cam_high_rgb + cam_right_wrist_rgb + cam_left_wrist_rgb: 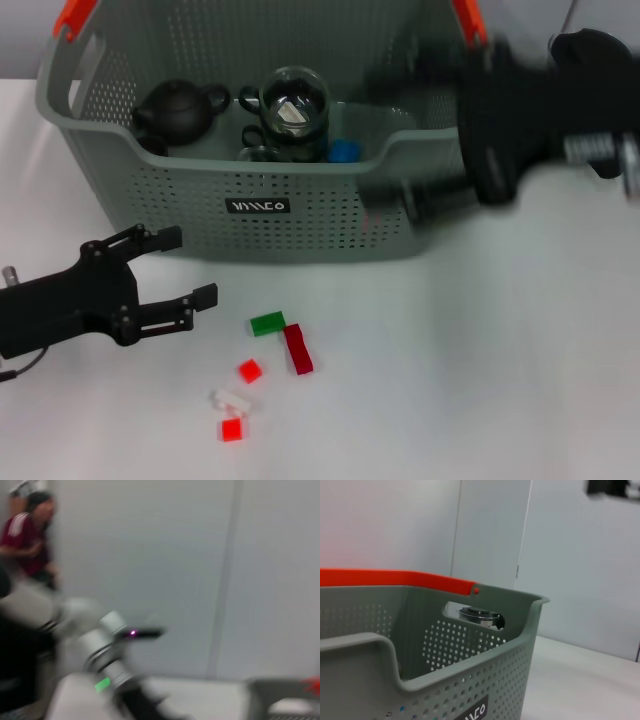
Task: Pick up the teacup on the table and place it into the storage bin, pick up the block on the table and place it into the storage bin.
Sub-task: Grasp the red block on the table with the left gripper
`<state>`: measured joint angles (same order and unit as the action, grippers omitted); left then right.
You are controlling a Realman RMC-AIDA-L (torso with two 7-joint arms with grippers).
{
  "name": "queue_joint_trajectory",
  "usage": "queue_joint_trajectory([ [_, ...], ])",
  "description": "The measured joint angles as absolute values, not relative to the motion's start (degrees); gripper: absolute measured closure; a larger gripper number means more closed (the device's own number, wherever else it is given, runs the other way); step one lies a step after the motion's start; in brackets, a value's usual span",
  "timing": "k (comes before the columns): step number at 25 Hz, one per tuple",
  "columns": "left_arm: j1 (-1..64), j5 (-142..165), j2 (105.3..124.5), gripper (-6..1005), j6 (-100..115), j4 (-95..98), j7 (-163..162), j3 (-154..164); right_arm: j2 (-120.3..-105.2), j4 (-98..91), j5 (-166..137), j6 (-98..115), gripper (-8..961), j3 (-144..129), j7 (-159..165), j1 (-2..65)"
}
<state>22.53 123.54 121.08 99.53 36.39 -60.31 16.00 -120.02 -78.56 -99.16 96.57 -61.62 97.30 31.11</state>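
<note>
The storage bin point(300, 215), grey-green and perforated with orange handle pieces point(75, 15), stands at the back of the white table; its rim also fills the left wrist view point(470, 665). Inside it are a dark teapot point(178, 108), a glass teacup with a handle point(293, 104) and a blue piece point(344, 151). No teacup shows on the table. In front of the bin lie a green block point(267, 323), a dark red block point(298, 349), two small red ones point(250, 370) and a white one point(232, 401). My left gripper point(185, 268) hovers open, left of the blocks. My right gripper point(430, 130) is a blur at the bin's right end.
The table's back edge runs close behind the bin's left end. In the right wrist view a person in red point(30, 535) stands by a pale wall, and a corner of the bin point(285, 700) shows low down.
</note>
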Motion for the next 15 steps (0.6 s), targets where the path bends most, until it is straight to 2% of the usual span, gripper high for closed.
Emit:
queue_joint_trajectory([
  [6, 22.6, 124.57, 119.95, 94, 104.6, 39.35, -62.56, 16.39, -119.98, -75.29, -105.01, 105.63, 8, -62.15, 96.69, 29.3],
  [11, 25.14, 131.56, 118.82, 94, 112.81, 45.16, -71.77, 19.5, -119.95, -67.67, -111.06, 106.0, 8, -60.86, 96.69, 31.94],
  [15, 27.5, 137.22, 118.72, 94, 113.1, 49.4, -83.29, 26.02, -119.97, -64.34, -113.01, 105.54, 8, -60.0, 96.68, 33.72],
])
